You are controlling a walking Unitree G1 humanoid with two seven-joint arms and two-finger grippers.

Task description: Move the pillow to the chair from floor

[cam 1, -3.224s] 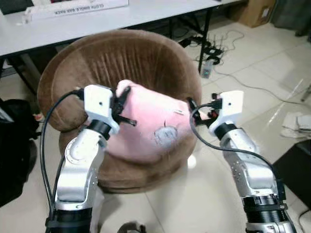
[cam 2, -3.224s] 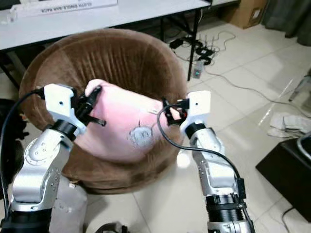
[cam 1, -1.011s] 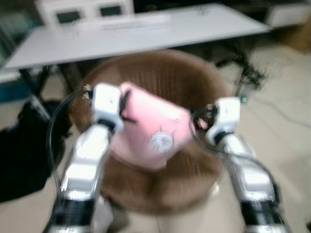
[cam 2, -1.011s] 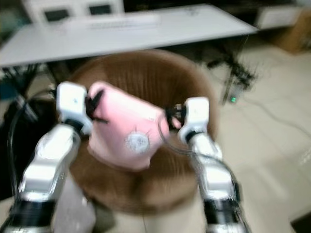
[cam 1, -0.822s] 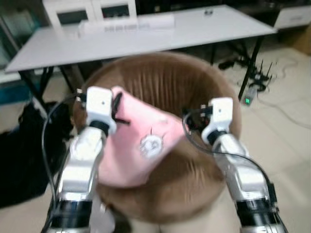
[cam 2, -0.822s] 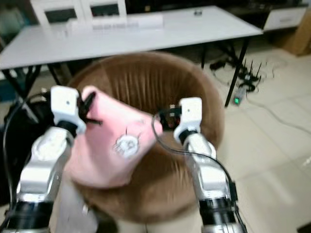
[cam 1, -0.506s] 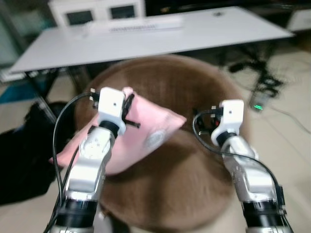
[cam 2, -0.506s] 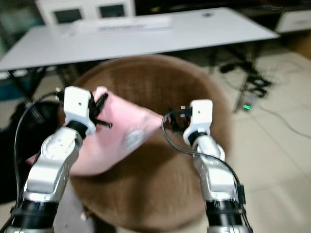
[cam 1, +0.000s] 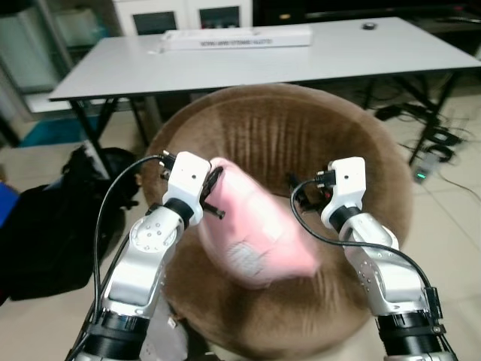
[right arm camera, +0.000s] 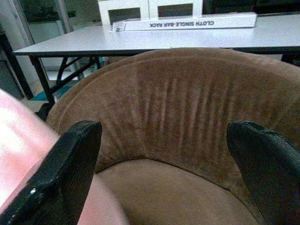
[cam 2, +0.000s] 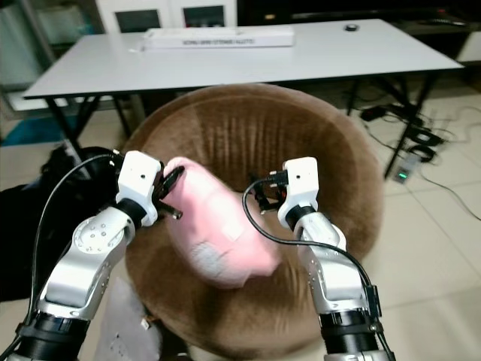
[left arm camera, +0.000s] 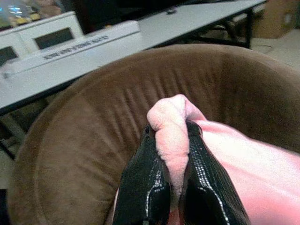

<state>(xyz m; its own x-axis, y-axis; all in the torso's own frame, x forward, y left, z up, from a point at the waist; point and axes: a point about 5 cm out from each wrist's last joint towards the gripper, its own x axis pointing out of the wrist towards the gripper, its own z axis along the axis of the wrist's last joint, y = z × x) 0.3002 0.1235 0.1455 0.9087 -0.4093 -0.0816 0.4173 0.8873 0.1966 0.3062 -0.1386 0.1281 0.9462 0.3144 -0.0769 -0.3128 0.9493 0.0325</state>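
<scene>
You are at the putting-down step. Your left gripper point(left arm camera: 169, 197) pinches a corner of the pink pillow point(cam 1: 259, 233), which hangs over the seat of the brown chair point(cam 1: 301, 135). Your right gripper point(right arm camera: 164, 159) is spread wide and holds nothing, just beside the pillow. Next, I think you should lower the pillow onto the seat and let go.
</scene>
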